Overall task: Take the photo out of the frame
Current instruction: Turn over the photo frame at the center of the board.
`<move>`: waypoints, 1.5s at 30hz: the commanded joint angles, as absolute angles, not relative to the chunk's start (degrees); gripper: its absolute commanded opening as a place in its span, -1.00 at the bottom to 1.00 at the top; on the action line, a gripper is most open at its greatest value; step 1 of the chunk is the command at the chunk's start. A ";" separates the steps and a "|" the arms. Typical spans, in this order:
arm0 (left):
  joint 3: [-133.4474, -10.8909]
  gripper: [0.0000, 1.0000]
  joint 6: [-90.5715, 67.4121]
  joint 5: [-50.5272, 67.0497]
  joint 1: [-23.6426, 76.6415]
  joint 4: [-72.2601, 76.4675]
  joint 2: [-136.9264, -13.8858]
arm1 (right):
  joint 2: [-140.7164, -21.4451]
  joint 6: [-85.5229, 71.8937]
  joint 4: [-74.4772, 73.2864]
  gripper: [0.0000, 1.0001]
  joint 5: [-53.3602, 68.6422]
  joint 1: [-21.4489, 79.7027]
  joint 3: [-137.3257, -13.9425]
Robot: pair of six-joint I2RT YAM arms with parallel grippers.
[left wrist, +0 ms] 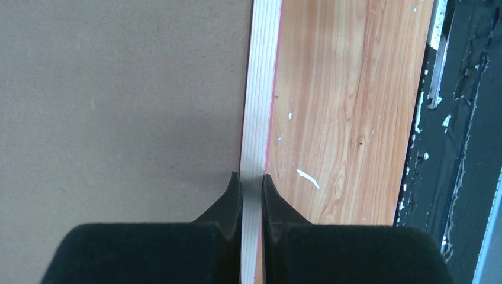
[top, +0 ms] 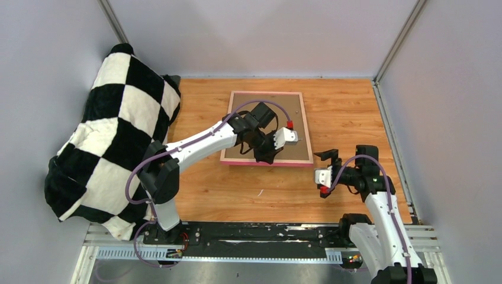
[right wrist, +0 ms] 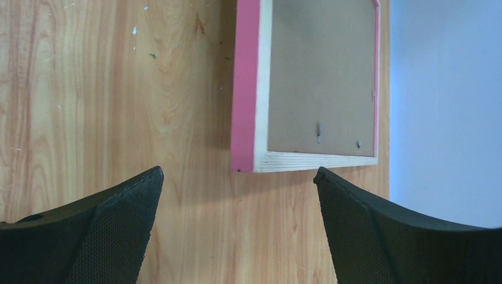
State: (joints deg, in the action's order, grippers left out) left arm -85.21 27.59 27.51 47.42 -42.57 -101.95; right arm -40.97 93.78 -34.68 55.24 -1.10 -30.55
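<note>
Wooden table between grey walls: frame face down, left gripper at its near rim.
The jaws are pinched nearly together right over the pale rim, probably to steady or lift that edge; contact I cannot tell. Just beside them spreads the brown backing board, with the photo presumably beneath it, unseen. Farther out, the right gripper gapes wide, empty, short of the frame's corner, likely waiting to assist.

My left arm and right arm are white shells with black joints; a purple cable trails each; red tabs mark my wrists; my black fingers are finely textured.
</note>
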 commanded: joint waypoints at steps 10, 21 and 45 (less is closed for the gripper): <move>-90.40 -1.00 22.88 29.56 46.71 -41.60 -101.71 | -40.95 72.24 -16.38 0.91 40.83 11.09 -27.28; -90.99 -1.00 22.47 30.83 45.80 -41.85 -100.72 | -39.05 71.19 9.67 0.61 20.98 22.00 -17.77; -99.81 1.00 21.67 26.25 42.89 -41.93 -90.85 | -39.44 65.10 1.01 -1.00 20.45 26.61 -28.20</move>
State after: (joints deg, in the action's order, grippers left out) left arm -95.35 21.50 29.02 43.81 -42.89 -96.84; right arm -39.42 70.83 2.22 19.44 25.54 -23.05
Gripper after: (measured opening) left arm 0.986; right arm 0.327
